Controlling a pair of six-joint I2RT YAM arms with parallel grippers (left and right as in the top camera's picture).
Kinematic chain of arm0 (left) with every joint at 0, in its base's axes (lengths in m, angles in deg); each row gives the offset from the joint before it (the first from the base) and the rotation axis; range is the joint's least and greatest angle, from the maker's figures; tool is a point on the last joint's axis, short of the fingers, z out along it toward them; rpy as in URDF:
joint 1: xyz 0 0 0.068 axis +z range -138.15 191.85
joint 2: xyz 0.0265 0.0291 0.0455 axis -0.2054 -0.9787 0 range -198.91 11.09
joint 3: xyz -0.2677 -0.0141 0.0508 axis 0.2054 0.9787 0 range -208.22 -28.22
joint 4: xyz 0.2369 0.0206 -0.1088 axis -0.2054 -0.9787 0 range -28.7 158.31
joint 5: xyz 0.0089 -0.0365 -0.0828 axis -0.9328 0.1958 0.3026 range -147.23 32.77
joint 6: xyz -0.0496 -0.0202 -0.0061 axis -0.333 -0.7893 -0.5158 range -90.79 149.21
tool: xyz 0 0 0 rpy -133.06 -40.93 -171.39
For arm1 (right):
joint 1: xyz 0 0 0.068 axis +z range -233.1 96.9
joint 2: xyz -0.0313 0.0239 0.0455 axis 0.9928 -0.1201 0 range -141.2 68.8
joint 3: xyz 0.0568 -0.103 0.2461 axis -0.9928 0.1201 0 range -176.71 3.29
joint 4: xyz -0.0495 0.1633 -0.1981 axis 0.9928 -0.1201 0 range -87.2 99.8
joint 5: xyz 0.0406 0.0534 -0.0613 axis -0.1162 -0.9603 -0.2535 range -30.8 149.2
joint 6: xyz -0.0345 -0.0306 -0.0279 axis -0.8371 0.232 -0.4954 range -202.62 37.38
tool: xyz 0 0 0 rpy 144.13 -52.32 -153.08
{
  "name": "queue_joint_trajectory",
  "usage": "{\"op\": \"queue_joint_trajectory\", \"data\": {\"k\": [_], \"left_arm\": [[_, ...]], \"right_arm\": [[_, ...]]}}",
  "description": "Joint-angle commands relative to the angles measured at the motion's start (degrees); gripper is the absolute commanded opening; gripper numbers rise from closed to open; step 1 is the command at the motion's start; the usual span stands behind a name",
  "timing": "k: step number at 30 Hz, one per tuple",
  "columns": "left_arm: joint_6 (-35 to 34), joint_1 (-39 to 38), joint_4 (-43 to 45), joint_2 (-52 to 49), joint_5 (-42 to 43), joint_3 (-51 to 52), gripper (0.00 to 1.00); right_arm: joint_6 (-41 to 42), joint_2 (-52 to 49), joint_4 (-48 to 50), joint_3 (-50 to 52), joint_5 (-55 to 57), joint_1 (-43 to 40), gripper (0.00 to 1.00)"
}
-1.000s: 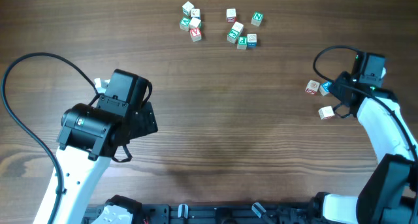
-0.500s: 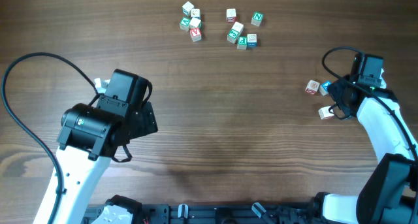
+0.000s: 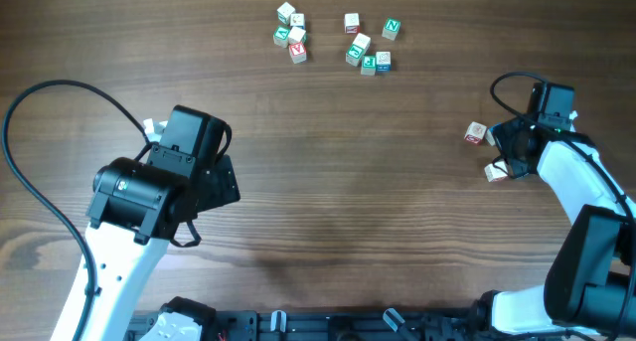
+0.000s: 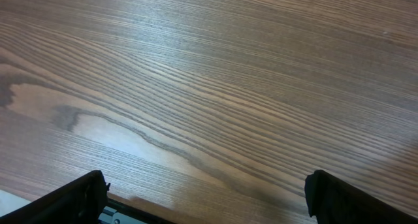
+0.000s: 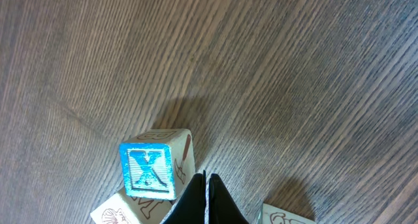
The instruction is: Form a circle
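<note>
Just left of the right gripper's [image 5: 206, 185] clenched tips stood the blue X cube [image 5: 147, 172], so close that contact could not be judged. A shell-marked pale cube [image 5: 121, 214] touched its lower edge, and a second pale cube [image 5: 287, 216] lay just right of the tips. Nothing was grasped. Well apart, the left gripper [image 4: 206, 201] hung spread wide over the wooden table [image 4: 209, 87], empty.

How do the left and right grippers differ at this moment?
The left gripper is open; the right gripper is shut. The left gripper hangs over bare table; the right gripper's tip sits beside the blue X cube. Neither holds anything.
</note>
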Motion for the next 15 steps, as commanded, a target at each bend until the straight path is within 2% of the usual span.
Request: {"op": "queue_joint_trajectory", "data": {"k": [1, 15], "left_arm": [[-1.01, 0.44, -0.02, 0.57, -0.74, 0.20, 1.00], [-1.01, 0.44, -0.02, 0.57, -0.74, 0.20, 1.00]], "right_arm": [[0.70, -0.50, 0.26, 0.55, -0.81, -0.04, 0.04], [1.97, -2.36, 0.50, 0.55, -0.44, -1.60, 0.04]]}}
